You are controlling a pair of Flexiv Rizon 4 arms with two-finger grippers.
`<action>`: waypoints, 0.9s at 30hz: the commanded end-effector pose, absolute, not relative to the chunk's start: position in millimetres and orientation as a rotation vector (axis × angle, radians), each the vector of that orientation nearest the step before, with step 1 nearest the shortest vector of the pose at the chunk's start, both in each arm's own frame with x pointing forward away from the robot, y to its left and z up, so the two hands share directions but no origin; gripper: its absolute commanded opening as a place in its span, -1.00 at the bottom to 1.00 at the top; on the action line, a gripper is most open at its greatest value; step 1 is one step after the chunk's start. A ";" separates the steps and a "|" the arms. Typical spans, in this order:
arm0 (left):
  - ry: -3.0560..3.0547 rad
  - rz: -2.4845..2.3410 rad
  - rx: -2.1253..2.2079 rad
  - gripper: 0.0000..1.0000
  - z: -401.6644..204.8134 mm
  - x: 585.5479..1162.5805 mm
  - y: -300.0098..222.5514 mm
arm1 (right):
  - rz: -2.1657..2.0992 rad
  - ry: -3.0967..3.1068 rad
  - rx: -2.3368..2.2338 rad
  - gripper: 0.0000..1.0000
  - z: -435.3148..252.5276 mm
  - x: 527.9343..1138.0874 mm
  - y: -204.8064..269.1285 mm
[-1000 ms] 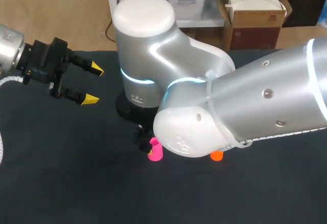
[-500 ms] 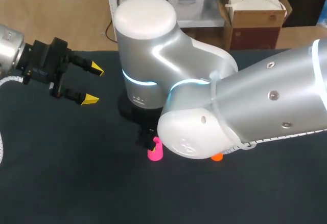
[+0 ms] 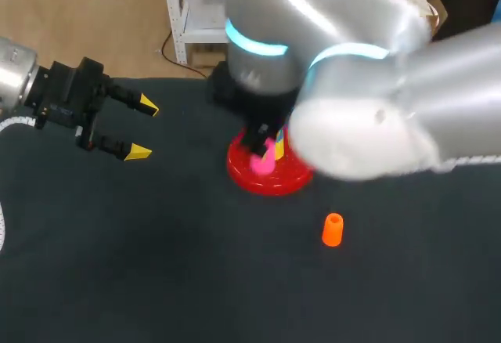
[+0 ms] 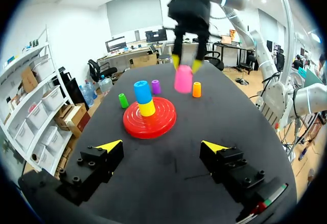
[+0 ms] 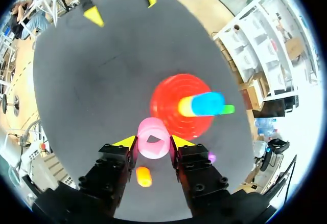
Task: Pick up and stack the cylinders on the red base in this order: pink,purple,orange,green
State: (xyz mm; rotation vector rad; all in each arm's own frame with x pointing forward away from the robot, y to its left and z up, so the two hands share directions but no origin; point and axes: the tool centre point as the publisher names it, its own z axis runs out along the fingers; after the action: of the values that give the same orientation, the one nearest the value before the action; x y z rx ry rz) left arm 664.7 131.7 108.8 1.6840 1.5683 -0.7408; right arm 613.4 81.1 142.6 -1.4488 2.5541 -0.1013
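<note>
Lighting's bright and even for us, coming from overhead. The black bench (image 3: 117, 280) soaks most of it up, so shadows are soft and faint, with just a dull sheen at its far end in the left wrist view. In the head view our right arm (image 3: 368, 77) is badly blurred, with white glare streaks on the silver shell, while our left arm (image 3: 14, 77) is crisp. Both wrist views bend hard toward the rim, and the pink cylinder (image 5: 153, 138) looks pale up close.
</note>
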 end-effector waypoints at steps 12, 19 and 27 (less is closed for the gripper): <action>1.569 -0.736 1.682 1.00 108.7 663.3 131.8 | 0.016 2.554 -1.564 -1.00 181.2 714.6 56.2; 1.569 -0.736 1.682 1.00 108.7 663.3 131.8 | 0.017 2.587 -1.577 -1.00 168.6 726.4 59.3; 1.569 -0.736 1.682 1.00 108.7 663.3 131.8 | 0.029 2.603 -1.586 -1.00 144.8 715.7 67.3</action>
State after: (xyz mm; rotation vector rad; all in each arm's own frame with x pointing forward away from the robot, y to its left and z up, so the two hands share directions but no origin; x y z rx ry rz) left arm 664.7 131.7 108.8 1.6840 1.5683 -0.7408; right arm 713.9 64.9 150.3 -1.5841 2.6024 0.0332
